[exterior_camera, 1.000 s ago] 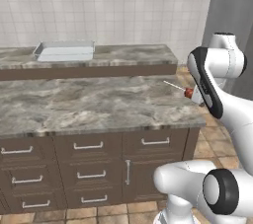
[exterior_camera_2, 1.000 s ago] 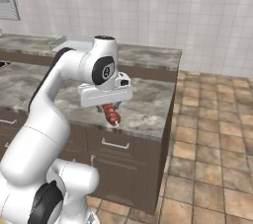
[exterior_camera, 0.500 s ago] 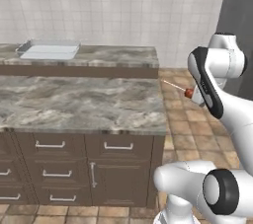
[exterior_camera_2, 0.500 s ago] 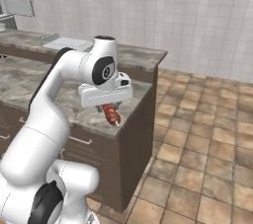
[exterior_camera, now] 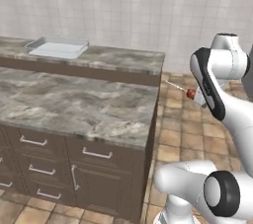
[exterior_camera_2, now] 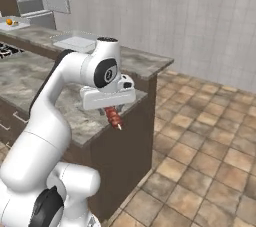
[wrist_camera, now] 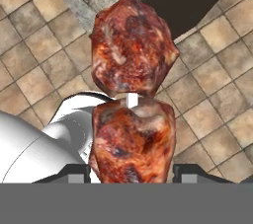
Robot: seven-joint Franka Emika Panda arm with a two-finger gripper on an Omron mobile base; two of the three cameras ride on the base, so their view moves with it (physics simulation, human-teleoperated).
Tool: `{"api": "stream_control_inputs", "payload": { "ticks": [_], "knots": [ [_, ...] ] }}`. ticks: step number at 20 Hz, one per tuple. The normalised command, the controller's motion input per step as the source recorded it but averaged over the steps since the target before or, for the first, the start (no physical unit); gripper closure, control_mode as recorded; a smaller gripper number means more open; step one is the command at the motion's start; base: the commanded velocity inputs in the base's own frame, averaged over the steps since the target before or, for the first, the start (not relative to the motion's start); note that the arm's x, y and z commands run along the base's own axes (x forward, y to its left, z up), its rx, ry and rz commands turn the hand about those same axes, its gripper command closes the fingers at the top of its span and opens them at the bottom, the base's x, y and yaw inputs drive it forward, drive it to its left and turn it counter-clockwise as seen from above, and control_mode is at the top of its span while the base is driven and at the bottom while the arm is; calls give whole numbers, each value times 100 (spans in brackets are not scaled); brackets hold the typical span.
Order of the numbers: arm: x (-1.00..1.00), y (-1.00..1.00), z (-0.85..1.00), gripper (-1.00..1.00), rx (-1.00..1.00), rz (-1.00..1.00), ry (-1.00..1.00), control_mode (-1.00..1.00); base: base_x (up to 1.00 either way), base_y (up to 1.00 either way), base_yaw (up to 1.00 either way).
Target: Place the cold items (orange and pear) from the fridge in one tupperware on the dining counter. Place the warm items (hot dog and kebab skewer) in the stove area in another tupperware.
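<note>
Kebab skewer (wrist_camera: pixel 132 114) clamped in tool (exterior_camera_2: pixel 113 112), counter (exterior_camera: pixel 84 107) beside, tupperware (exterior_camera: pixel 58 47) beyond

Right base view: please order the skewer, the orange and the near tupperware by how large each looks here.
1. Tupperware, largest.
2. Skewer, held in the shut gripper.
3. Orange, smallest, but it is far from the camera, so this is appearance only.

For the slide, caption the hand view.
Gripper shut on the kebab skewer, two meat chunks above tiled floor.

Bright even rendered light, soft shadows (slightly blurry), no glare
</note>
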Motion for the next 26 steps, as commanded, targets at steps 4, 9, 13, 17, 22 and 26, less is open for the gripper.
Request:
{"api": "stream_control_inputs", "payload": {
  "ticks": [4, 9, 13, 17, 22, 26],
  "knots": [
    [0, 0, 0, 100, 0, 0, 0, 100, 41, -82, 37],
    [0, 0, 0, 100, 0, 0, 0, 100, 44, -77, 37],
    [0, 0, 0, 100, 0, 0, 0, 100, 41, -78, 35],
    [0, 0, 0, 100, 0, 0, 0, 100, 27, -90, 36],
    [0, 0, 0, 100, 0, 0, 0, 100, 10, -99, 24],
    [0, 0, 0, 100, 0, 0, 0, 100, 1, -96, 17]
  ]
}}
